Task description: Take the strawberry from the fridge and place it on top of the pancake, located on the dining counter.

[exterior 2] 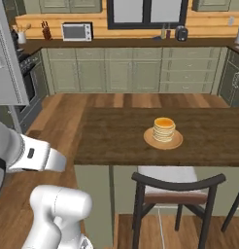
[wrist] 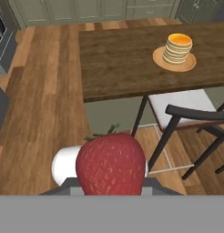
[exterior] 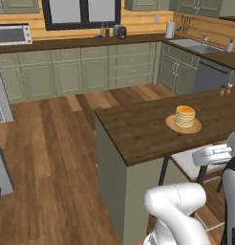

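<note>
Gripper (wrist: 111,191) is pinching the strawberry (wrist: 111,164), held off the near edge of the dining counter (wrist: 118,63). We see the pancake (wrist: 176,48) well apart, on its plate.

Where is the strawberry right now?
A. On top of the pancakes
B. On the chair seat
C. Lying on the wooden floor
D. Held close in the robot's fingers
D: the hand view shows the strawberry big and close at the fingers, while the pancake stack sits bare-topped on its plate far off on the dining counter.
</note>
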